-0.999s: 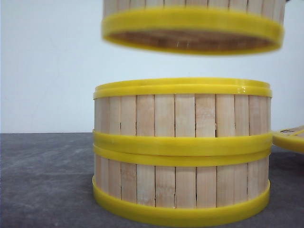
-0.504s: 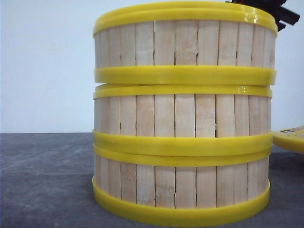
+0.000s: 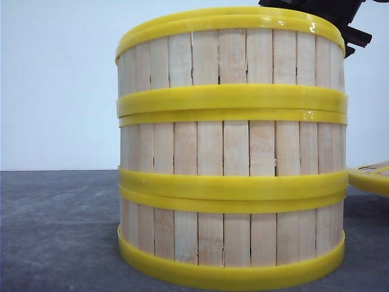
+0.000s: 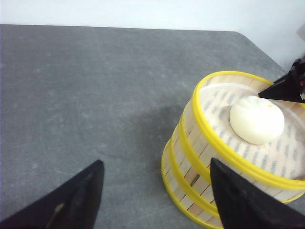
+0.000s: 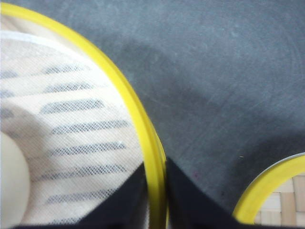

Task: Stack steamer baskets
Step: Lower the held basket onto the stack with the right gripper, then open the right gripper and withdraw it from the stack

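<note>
Since a second ago the top steamer basket (image 3: 231, 58) has come down from hanging clear above the other two and now sits on the middle steamer basket (image 3: 234, 143), its lower yellow band touching the band beneath, with no gap left in the front view; half a second ago a thin gap still showed there. The bottom steamer basket (image 3: 234, 237) rests on the grey table (image 3: 55, 231), so all three stand as one column, the top one shifted a shade toward 9 o'clock. The right gripper (image 5: 155, 191) is closed on the top basket's rim, one black finger inside and one outside the yellow band, and shows as a dark shape at 1 o'clock of the stack in the front view. The left gripper (image 4: 155, 200) stands wide open with nothing between its fingers, hovering over bare table beside the stack. A white bun (image 4: 256, 119) lies on the liner in the top basket. The yellow-rimmed lid (image 3: 371, 176) lies on the table at 3 o'clock of the stack, apart from it. The stacking looks essentially done; what remains, by this judgement, is for the right gripper to let go of the rim and lift away without dragging the top basket askew.
</note>
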Robot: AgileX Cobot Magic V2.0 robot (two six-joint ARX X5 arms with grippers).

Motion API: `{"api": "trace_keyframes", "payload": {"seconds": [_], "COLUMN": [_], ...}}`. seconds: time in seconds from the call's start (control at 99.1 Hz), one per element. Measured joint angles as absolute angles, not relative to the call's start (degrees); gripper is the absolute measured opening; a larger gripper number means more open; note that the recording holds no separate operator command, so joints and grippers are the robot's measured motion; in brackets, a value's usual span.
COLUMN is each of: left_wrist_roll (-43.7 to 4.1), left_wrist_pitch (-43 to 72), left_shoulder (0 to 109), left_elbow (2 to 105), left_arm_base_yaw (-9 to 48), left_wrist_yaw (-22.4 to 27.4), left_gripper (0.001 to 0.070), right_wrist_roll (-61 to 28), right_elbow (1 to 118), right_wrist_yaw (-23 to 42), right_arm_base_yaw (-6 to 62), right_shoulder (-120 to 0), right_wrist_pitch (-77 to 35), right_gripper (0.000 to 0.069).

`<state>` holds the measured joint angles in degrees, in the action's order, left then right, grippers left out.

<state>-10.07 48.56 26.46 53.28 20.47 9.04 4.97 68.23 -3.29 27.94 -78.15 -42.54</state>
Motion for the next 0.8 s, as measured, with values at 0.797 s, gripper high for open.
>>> {"api": "trace_keyframes", "payload": {"seconds": [0.797], "left_wrist_roll": [-9.8], "left_wrist_pitch": [49.2], "left_shoulder": [26.5], "left_elbow": [53.3], "left_arm_base_yaw": [20.5], "left_wrist_yaw": [9.0], "left_gripper": [0.0427], "right_wrist_roll": [10.6], "right_elbow": [69.4], "right_wrist_yaw": [10.1], "right_arm_base_yaw": [11.8], "right_shoulder": [-57.8], "right_wrist_pitch": [-58.8], "right_gripper": [0.0445]}}
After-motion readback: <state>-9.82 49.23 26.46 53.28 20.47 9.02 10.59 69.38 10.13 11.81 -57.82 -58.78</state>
